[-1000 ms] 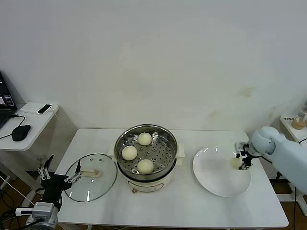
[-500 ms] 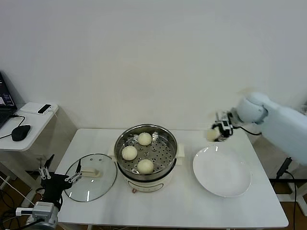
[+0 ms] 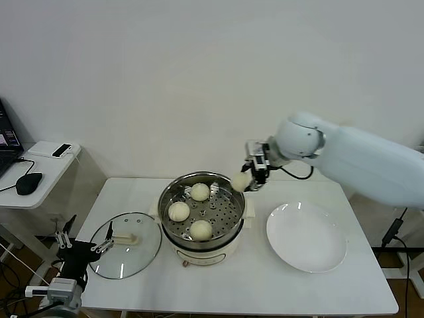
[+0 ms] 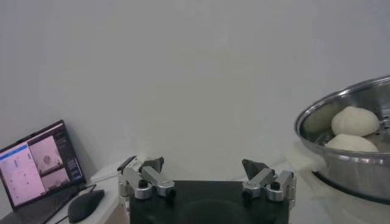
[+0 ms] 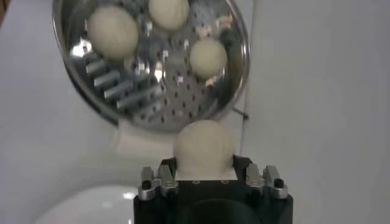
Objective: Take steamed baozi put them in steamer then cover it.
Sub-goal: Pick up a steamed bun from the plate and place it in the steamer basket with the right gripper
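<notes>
The steamer (image 3: pixel 173 228) stands mid-table with three baozi on its perforated tray: one at the back (image 3: pixel 200 191), one at the left (image 3: pixel 179 211), one at the front (image 3: pixel 201 229). My right gripper (image 3: pixel 246 179) is shut on the fourth baozi (image 3: pixel 241 181) and holds it in the air over the steamer's back right rim; the right wrist view shows this baozi (image 5: pixel 204 146) between the fingers above the tray (image 5: pixel 152 91). The glass cover (image 3: pixel 126 244) lies flat on the table left of the steamer. My left gripper (image 3: pixel 83 247) is open and empty, raised at the table's left edge.
An empty white plate (image 3: pixel 307 237) lies on the table right of the steamer. A side table (image 3: pixel 30 173) with a mouse and laptop stands at the far left. The wall is close behind the table.
My right gripper lifted the baozi off the plate and carried it left, from the plate's right side to above the steamer's back right rim. The left arm has not moved.
</notes>
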Available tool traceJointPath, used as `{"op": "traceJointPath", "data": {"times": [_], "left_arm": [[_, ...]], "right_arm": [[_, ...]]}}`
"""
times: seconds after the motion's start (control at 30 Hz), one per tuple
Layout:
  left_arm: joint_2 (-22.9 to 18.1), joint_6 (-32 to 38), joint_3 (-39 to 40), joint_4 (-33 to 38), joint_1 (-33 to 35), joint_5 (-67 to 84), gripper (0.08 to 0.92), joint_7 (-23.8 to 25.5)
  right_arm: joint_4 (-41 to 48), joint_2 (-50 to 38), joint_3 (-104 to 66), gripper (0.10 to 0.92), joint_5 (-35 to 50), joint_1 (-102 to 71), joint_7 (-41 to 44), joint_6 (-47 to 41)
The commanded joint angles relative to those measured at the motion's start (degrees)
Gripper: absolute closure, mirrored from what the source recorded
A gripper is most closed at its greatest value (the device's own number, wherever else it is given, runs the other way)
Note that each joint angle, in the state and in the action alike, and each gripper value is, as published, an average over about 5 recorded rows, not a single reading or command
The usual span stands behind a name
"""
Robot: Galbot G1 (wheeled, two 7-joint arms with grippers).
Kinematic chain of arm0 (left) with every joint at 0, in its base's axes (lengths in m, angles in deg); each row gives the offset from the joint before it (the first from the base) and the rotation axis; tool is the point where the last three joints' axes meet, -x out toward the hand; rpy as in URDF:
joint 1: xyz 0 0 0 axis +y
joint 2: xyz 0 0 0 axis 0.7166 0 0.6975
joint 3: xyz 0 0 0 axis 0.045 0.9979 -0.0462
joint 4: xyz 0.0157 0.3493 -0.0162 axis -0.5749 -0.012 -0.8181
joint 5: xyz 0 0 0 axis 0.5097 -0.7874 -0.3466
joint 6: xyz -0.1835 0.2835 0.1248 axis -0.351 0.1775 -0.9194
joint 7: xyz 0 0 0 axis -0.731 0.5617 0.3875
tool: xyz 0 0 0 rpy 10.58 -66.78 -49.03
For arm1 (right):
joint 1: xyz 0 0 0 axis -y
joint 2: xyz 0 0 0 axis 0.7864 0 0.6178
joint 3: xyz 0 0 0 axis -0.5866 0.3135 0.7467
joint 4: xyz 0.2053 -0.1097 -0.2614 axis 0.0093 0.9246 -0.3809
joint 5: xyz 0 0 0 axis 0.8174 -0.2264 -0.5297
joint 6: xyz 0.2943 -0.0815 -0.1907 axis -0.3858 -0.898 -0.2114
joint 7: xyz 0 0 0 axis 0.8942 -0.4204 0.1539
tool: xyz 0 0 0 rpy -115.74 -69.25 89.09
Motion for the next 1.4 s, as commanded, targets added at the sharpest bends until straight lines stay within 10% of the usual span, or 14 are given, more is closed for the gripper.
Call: {"op": "traceJointPath", "data": {"times": [0.03,1.0,1.4], "left_arm": [[-0.07,0.00,-0.23,0.05,0.04,0.06,0.177,0.02],[-0.38,0.02,-0.58,0.03,-0.39,0.34,0.177,0.04],[-0.36,-0.03,-0.46,0.15,-0.60,0.34,0.177,0.07]], "right_arm": [[3.18,11.06,4.60,0.431,7.42,-1.42,-6.20,-6.01],[8.49,11.67,5.18,0.423,0.65,-7.75,-6.40,-6.17],[0.56,5.05,0.50,0.207,2.25,-5.71,-8.17,-6.16]]}}
